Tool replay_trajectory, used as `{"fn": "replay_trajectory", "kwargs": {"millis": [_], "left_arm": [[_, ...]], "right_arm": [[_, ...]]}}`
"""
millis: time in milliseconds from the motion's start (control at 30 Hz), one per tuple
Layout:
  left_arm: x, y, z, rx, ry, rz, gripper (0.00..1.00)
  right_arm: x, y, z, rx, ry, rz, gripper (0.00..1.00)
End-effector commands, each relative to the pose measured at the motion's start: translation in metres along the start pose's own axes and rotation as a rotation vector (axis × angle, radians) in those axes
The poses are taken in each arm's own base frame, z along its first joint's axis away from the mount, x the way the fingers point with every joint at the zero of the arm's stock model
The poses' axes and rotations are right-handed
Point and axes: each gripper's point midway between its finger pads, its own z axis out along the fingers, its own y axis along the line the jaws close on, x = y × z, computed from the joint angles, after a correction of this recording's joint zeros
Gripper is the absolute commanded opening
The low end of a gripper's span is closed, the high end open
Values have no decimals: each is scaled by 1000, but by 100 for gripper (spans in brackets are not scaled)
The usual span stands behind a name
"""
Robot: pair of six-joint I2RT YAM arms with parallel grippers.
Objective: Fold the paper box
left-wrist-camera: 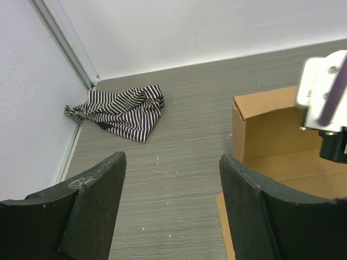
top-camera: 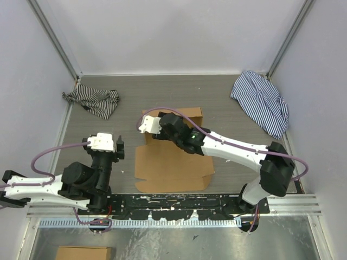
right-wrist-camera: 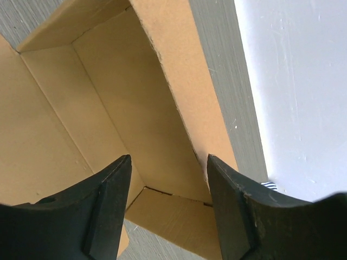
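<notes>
Two grippers show, both with fingers spread wide and holding nothing. The paper box (top-camera: 172, 162) lies in the middle of the grey table (top-camera: 179, 92), partly formed: its far end has walls standing up, while the near part lies flat as a sheet reaching toward the arm bases.

The right arm (top-camera: 233, 147) stretches from its base across the flat sheet to the raised end. In the right wrist view the right gripper (right-wrist-camera: 169, 162) hangs over the inside of the box, with the long standing wall running down toward its right finger (right-wrist-camera: 233, 216); I cannot tell whether that finger touches the cardboard.

The left gripper (left-wrist-camera: 172, 162) sits to the left of the box, near its left edge but apart from it, over bare table. Its camera sees the corner of the raised wall to the right.

A black-and-white striped cloth (top-camera: 95, 101) lies in the far left corner, and a blue-striped cloth (top-camera: 263, 103) in the far right, both well apart from the box.
</notes>
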Motion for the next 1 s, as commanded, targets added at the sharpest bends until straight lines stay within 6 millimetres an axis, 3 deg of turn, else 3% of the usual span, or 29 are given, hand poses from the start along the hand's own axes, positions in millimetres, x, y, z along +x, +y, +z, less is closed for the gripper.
{"fn": "replay_trajectory", "kwargs": {"millis": [0,300,467,567,633,733,967], "left_arm": [[8,17,-5,-88,63,-24,76],[10,37,-7,-32,68,-173,72],[12,44,-8,-10,71,-221,67],[11,44,-8,-5,70,-217,67],[11,42,-8,-5,69,-208,67],[11,40,-8,-2,68,-196,67],[11,39,-8,2,66,-189,68]], "right_arm": [[-28,-33,0,138,-74,35,62],[-27,-48,26,296,-17,24,57],[-28,-55,39,324,28,55,44],[-25,-62,47,345,67,79,31],[-23,-72,49,377,91,119,22],[-18,-84,51,380,117,201,17],[11,-122,60,296,208,505,13]]}}
